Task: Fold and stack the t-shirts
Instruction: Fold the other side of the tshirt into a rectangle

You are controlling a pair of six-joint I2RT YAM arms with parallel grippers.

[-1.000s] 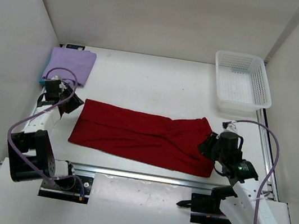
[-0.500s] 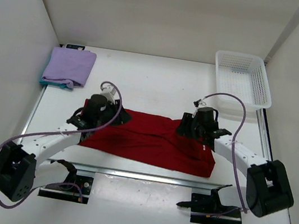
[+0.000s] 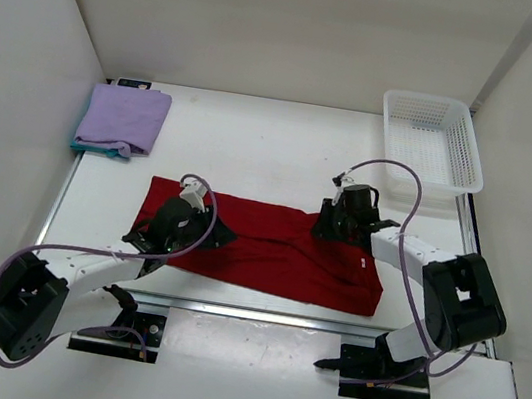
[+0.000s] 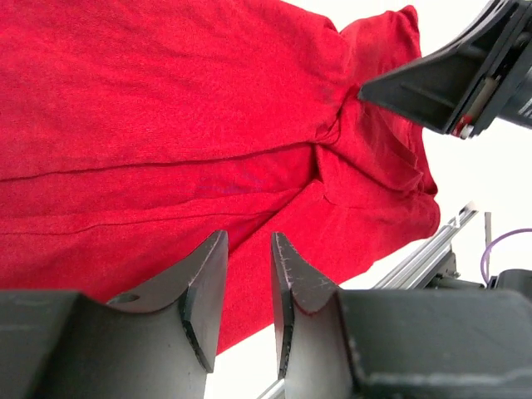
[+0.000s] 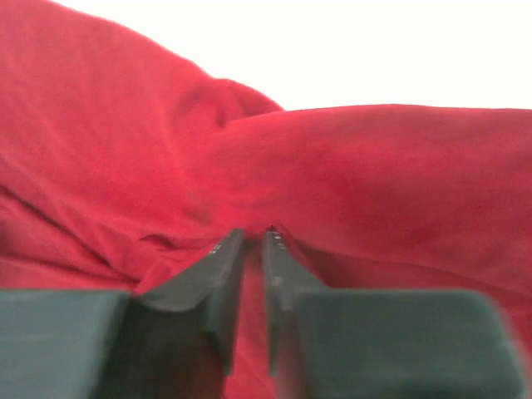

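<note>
Folding has begun on the red t-shirt (image 3: 259, 244). It lies folded lengthwise, mostly flat, just near-left of the white basket (image 3: 436, 100), w/ its bunched, creased end closest to the basket. A folded lilac shirt (image 3: 125, 117) sits far left of the basket, well apart from the red one, prob. the stack spot.

Your left gripper (image 4: 248, 246) hovers over the half of the shirt farthest from the basket, jaws narrow, nothing between them. Your right gripper (image 5: 253, 236) is down at a ridge of cloth on the basket-side half, jaws nearly together; can't tell if fabric is pinched.

Expect thin, light, floppy knit: it'll drape, drag and wrinkle, no stiffness. Pinch at hem/shoulder corners, not mid-panel, and lift both ends evenly so it doesn't bunch.
</note>
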